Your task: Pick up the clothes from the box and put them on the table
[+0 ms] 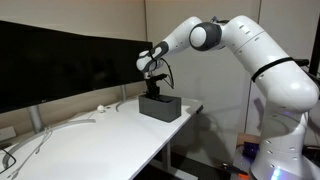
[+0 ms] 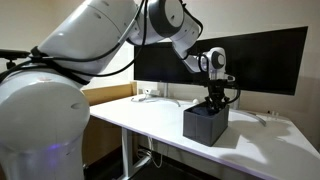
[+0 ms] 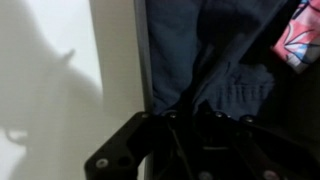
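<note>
A small dark box (image 1: pixel 160 107) stands on a long white tabletop (image 1: pixel 100 140), close to one of its edges. A white robot arm (image 1: pixel 230 40) reaches over from beyond that edge and bends down over the box. In both exterior views its dark fingers (image 2: pixel 212 101) hang straight above the open top of the box, with the tips at or just inside the rim. The fingers are slightly open. The wrist view looks down into the box. A dark navy garment (image 3: pixel 215 50) fills most of the inside, lying in loose folds and bunched up right by the fingers. Whether any cloth is pinched between them cannot be made out. A pink-and-red patterned garment (image 3: pixel 303 40) shows at one corner of that view, beside the navy one and also inside the box. Just outside the thin box wall lies bare white tabletop crossed by the arm's shadow. Behind the box, along the far side of the tabletop, stand wide black monitors (image 1: pixel 60 60). A thin white cable (image 1: pixel 50 135) trails across the tabletop, well apart from the box.
</note>
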